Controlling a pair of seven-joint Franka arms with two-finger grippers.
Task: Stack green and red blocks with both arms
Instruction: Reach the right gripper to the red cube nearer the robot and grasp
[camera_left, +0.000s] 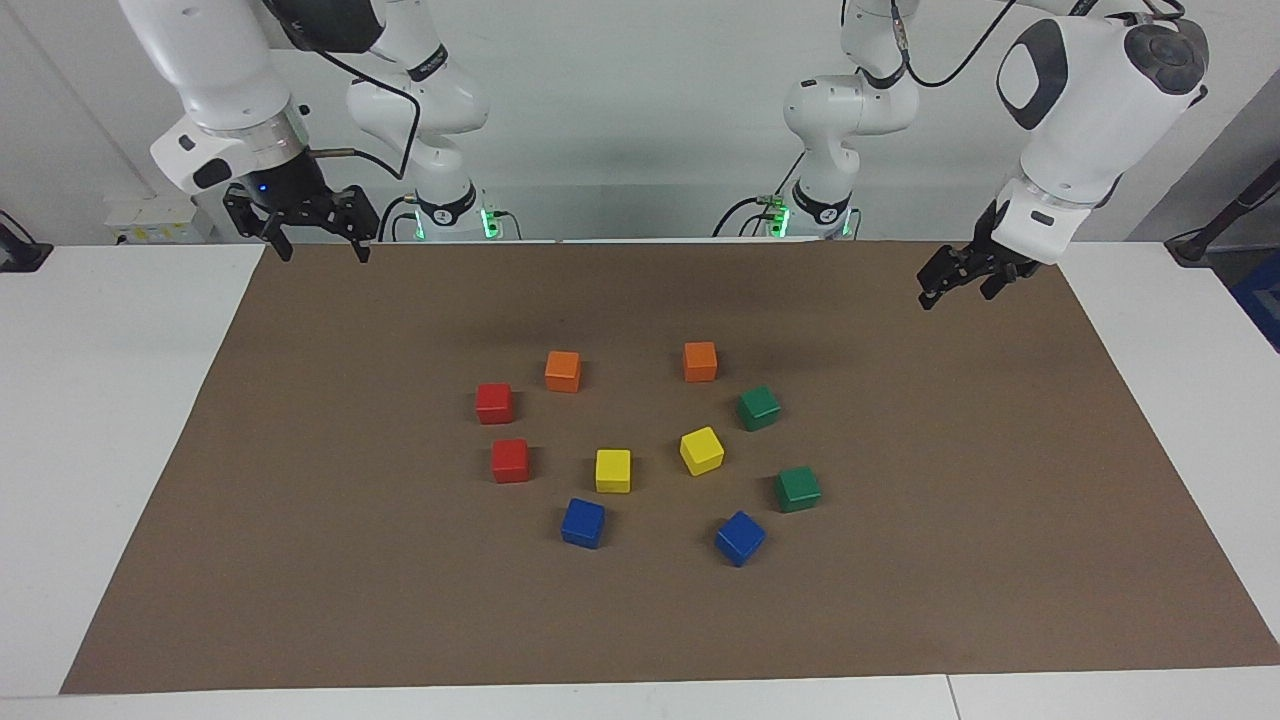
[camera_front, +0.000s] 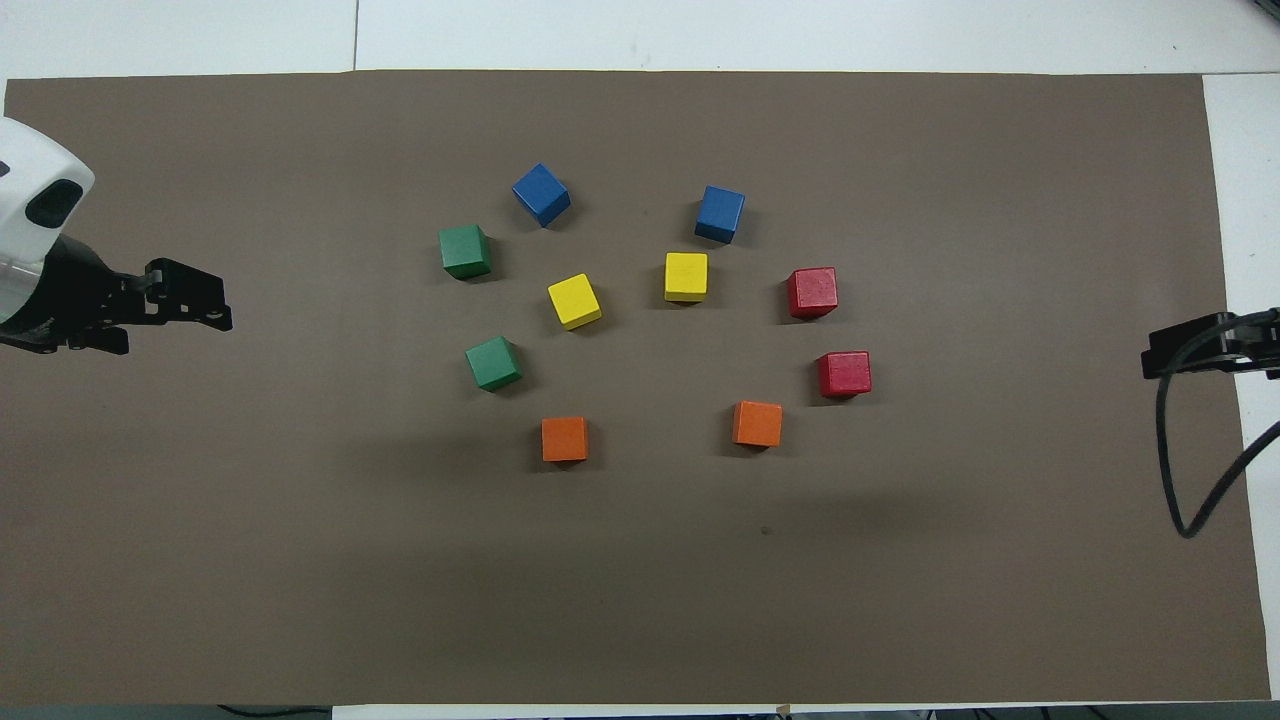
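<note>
Nearest the robots, both grippers are seen raised over the brown mat (camera_left: 300, 560) with nothing held. The right gripper (camera_left: 318, 245) hangs over the middle of the mat's edge at the right arm's end, its fingers spread wide and pointing down. The left gripper (camera_left: 955, 285) hangs over the mat's edge region at the left arm's end, its fingers also spread apart.

The 10 cubes are laid in a loose ring at the middle of the mat, all apart from one another. Taking the ring's 2 orange cubes (camera_left: 563, 371) (camera_left: 700, 361) as the landmark, these lie closest to the robots. Just farther from the robots than the orange pair, the first red block (camera_left: 494, 403) sits toward the right arm's end and the first green block (camera_left: 759, 408) toward the left arm's end. Farther again, the second red block (camera_left: 510, 460) is found directly past the first, and the second green block (camera_left: 797, 489) lies past the first green one. Between these, farther from the robots than the orange pair, 2 yellow cubes (camera_left: 613, 470) (camera_left: 701, 450) rest side by side. Farthest from the orange pair, 2 blue cubes (camera_left: 583, 523) (camera_left: 739, 538) close the ring. No cube is stacked on another.
</note>
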